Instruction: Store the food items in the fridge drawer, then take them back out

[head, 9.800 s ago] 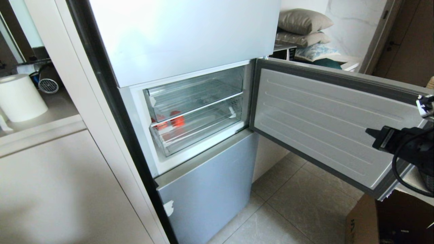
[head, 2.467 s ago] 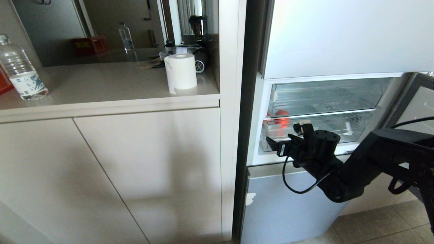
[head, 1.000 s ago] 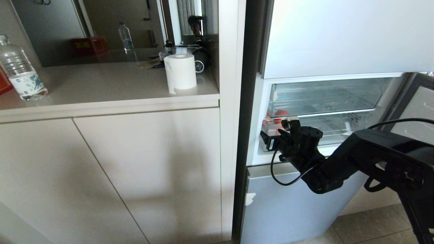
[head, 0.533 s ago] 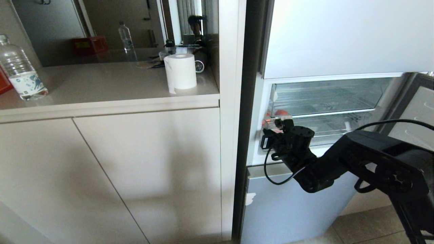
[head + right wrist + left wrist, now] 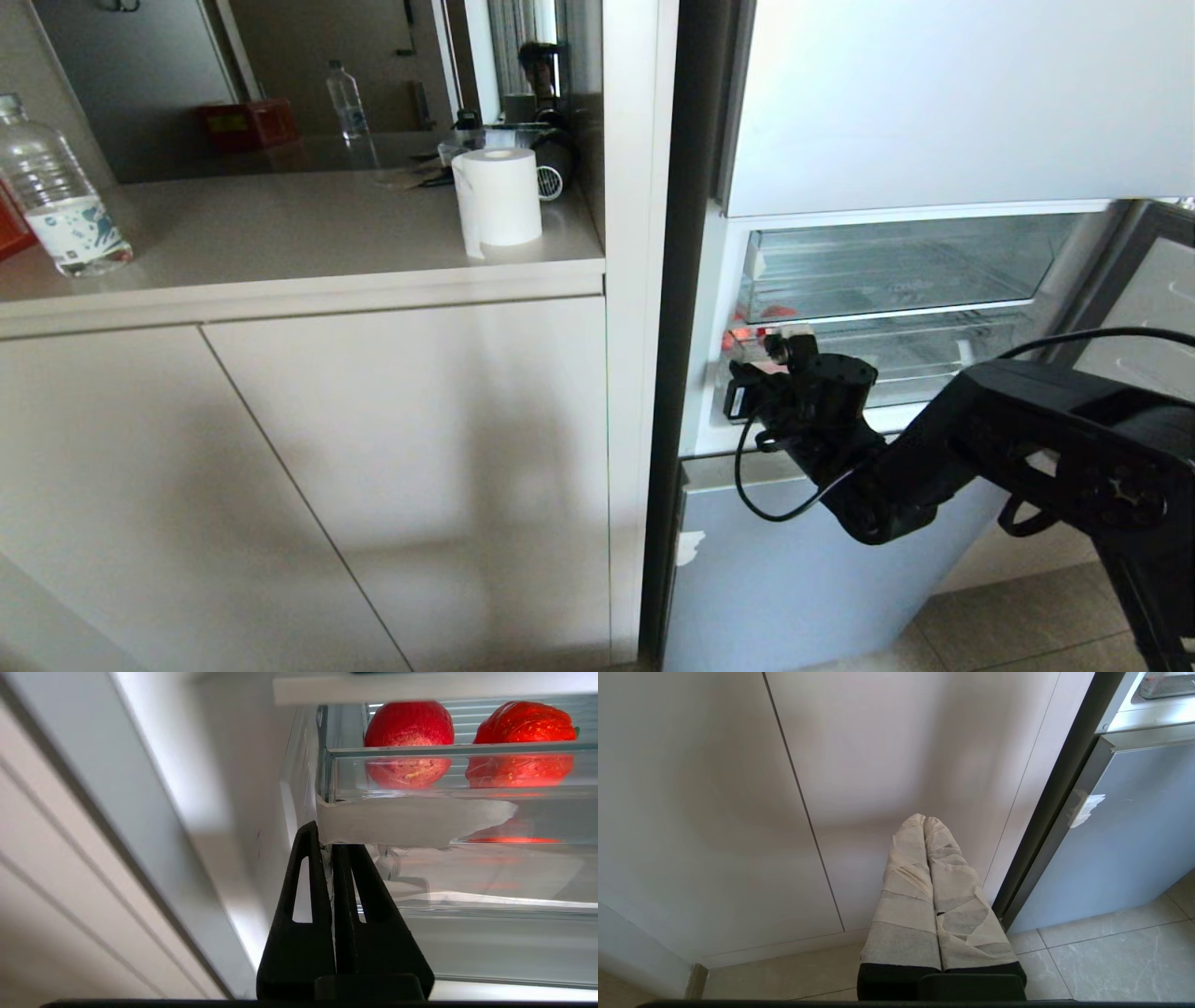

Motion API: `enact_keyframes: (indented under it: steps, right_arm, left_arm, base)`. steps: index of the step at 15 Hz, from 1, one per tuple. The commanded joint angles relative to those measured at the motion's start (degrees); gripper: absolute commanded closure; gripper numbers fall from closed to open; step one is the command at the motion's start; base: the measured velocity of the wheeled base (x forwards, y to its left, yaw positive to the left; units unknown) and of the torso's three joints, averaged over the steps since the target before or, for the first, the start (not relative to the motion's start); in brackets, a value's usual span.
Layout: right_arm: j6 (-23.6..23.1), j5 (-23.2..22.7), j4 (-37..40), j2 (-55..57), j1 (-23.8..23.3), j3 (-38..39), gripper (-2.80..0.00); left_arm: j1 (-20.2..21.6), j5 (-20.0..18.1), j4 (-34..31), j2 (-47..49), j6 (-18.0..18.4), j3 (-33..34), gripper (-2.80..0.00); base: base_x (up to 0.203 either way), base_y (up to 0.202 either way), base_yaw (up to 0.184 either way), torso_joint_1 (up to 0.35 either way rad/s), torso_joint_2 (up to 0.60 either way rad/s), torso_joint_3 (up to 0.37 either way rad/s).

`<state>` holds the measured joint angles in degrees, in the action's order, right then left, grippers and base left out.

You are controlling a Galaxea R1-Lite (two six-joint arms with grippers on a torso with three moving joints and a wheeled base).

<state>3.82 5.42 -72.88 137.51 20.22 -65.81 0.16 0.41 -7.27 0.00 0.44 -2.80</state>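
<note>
**Right gripper clamped at the drawer's front lip, ready for the pull**

At the left end of the fridge drawer [image 5: 420,821], the right gripper [image 5: 332,851] has its black fingers [image 5: 303,891] pressed together just under the thick front lip. A white strip on that lip sits right above the fingertips. Whether any plastic is actually pinched between them cannot be made out, so the hold looks thin at best.

The step in hand reads as the second half of the task — opening the drawer to take the food out again. Both food items are inside it: the apple-like piece [image 5: 409,723] and the ribbed pumpkin-like piece [image 5: 523,723] lie side by side behind the clear front wall, beyond the fingers and apart from them. In the head view the gripper [image 5: 742,397] sits at the drawer's near left corner, below the shallower upper drawer [image 5: 896,261], with the red showing through just above it.

The next move calls for a straight, level draw outward. Because the hold is at one end rather than the middle, the drawer may skew on its runners, and a shallow pinch could slip off the lip.

The left gripper [image 5: 927,826] hangs parked before the cabinet door [image 5: 714,788] — its taped fingers together, holding nothing.
</note>
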Motion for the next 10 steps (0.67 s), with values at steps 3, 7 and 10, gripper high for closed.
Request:
enact_keyframes:
  steps: [3, 7, 10]
  right_arm:
    - [0.37, -0.31, -3.56, -7.36, 0.00, 11.52, 0.00]
    - [0.48, -0.50, -8.87, -12.87, 0.06, 25.88, 0.00]
    - [0.56, -0.50, -13.93, -14.92, 0.08, 33.62, -2.80]
  left_arm:
    - [0.02, 0.02, -0.03, 0.00, -0.02, -0.01, 0.00]
    - [0.02, 0.02, -0.03, 0.00, 0.00, -0.01, 0.00]
    - [0.02, 0.02, -0.03, 0.00, 0.00, -0.01, 0.00]
  base:
    - [0.000, 0.000, 0.000, 0.000, 0.00, 0.000]
    - [0.000, 0.000, 0.000, 0.000, 0.00, 0.000]
    - [0.000, 0.000, 0.000, 0.000, 0.00, 0.000]
